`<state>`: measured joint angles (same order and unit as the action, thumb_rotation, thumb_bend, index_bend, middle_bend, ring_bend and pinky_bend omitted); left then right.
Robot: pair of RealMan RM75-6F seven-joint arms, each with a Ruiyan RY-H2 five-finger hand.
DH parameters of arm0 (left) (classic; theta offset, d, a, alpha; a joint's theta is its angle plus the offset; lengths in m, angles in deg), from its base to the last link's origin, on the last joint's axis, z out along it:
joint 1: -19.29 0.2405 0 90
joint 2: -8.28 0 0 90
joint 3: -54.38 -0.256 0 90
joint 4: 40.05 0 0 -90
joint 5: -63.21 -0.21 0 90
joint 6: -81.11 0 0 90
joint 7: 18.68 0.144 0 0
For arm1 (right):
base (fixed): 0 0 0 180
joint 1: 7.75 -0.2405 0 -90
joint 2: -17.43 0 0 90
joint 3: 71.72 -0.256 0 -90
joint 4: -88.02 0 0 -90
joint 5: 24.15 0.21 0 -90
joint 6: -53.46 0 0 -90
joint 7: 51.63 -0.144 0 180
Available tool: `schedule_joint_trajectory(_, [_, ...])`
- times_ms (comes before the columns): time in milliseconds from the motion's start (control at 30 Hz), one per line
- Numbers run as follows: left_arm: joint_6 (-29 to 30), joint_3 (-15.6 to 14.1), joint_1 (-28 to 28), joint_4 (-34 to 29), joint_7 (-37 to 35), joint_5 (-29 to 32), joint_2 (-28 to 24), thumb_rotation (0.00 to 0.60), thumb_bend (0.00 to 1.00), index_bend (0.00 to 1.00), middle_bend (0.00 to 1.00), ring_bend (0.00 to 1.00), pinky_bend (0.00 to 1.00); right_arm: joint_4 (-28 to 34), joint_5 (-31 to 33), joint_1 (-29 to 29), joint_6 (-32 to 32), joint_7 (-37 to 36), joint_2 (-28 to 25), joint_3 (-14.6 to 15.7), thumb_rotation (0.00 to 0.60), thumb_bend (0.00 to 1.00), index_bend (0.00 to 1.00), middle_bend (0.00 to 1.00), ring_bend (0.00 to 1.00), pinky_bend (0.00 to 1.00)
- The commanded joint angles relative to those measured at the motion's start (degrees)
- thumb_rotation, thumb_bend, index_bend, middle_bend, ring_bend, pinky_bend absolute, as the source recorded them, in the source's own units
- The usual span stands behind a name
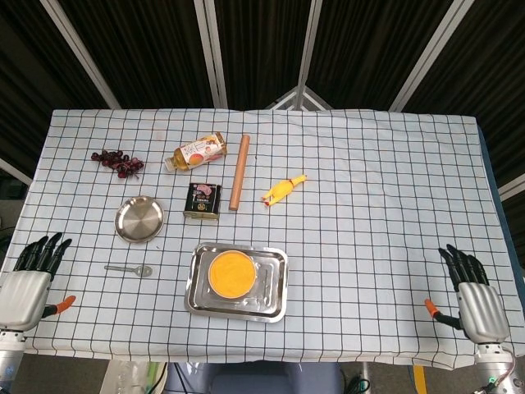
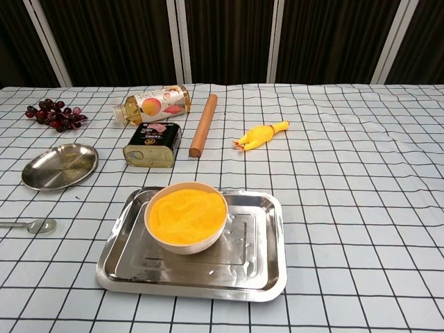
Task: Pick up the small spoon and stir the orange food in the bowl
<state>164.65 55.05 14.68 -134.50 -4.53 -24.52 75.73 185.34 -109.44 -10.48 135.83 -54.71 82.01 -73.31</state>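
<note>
The small spoon (image 1: 130, 269) lies flat on the checked cloth, bowl end toward the steel tray (image 1: 197, 294), below the round steel dish (image 1: 139, 219) and well apart from the bowl of orange food (image 1: 230, 273); it is thin and shiny. I judge my fingers could slide off or push it away instead of lifting it. My left hand (image 1: 26, 288) and my right hand (image 1: 475, 297) both hover empty with fingers spread above the table's near corners.

Labels on the bottle (image 2: 152, 104) and tin (image 2: 152, 144) are too small to read.
</note>
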Motion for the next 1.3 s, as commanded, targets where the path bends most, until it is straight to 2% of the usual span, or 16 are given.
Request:
schedule_joint_trajectory(33, [-2.5,1.2,-1.3,-0.4,1.1,2.7,0.3,0.600,0.01,0.00,0.00,0.00,0.09,0.0,0.0,0.0,0.0,-0.1,-0.1,0.0,0.600,0.32,0.00,0.00,0.00,0.00])
schedule_joint_trajectory(100, [-4.5,1.8,-2.2,-0.6,1.9,4.8,0.5,0.600,0.04,0.03,0.00,0.01,0.11,0.0,0.0,0.0,-0.1,-0.2,-0.1,0.1,0.600,0.32,0.00,0.00,0.00,0.00])
schedule_joint_trajectory(200, [-8.2,3.0,-3.9,-0.6,3.4,8.5,1.0,0.600,0.14,0.25,0.00,0.01,0.11,0.1,-0.1,0.0,0.0,-0.3,-0.2,0.1,0.600,0.32,0.00,0.00,0.00,0.00])
schedule_joint_trajectory(267, [-10.4,3.9,-5.2,-0.1,4.8,10.9,1.8,0.600,0.20,0.36,0.00,0.01,0.11,0.1,0.0,0.1,0.0,-0.3,-0.2,0.1,0.600,0.32,0.00,0.00,0.00,0.00])
schedule_joint_trajectory(333, [-12.5,4.7,-6.6,1.4,6.7,13.2,3.0,0.600,0.27,0.44,0.00,0.01,0.11,0.1,0.1,0.1,0.0,-0.3,-0.2,0.0,0.600,0.32,0.00,0.00,0.00,0.00])
schedule_joint_trajectory(400, [-14.3,5.3,-8.0,3.2,8.6,15.2,4.4,0.600,0.33,0.48,0.00,0.01,0.11,0.1,0.1,0.1,0.0,-0.2,-0.1,0.0,0.600,0.32,0.00,0.00,0.00,0.00])
schedule_joint_trajectory(533, [-17.4,6.2,-10.4,6.9,12.0,18.3,7.4,0.600,0.41,0.50,0.00,0.01,0.11,0.1,0.3,0.1,0.0,-0.1,-0.1,0.0,0.600,0.32,0.00,0.00,0.00,0.00])
schedule_joint_trajectory(800, [-20.9,5.6,-13.6,11.6,17.1,21.5,12.9,0.600,0.42,0.49,0.00,0.01,0.11,0.1,0.6,0.1,0.0,-0.3,0.0,-0.2,0.600,0.32,0.00,0.00,0.00,0.00])
schedule_joint_trajectory(1033, [-20.7,4.8,-14.5,13.3,18.4,21.5,16.5,0.600,0.45,0.52,0.00,0.01,0.11,0.1,0.7,0.1,-0.1,-0.4,-0.1,-0.2,0.600,0.32,0.00,0.00,0.00,0.00])
schedule_joint_trajectory(1300, [-20.1,3.7,-15.0,14.9,19.6,20.9,18.5,0.600,0.46,0.49,0.00,0.01,0.11,0.3,0.6,0.1,-0.1,-0.5,-0.1,-0.2,0.600,0.32,0.00,0.00,0.00,0.00])
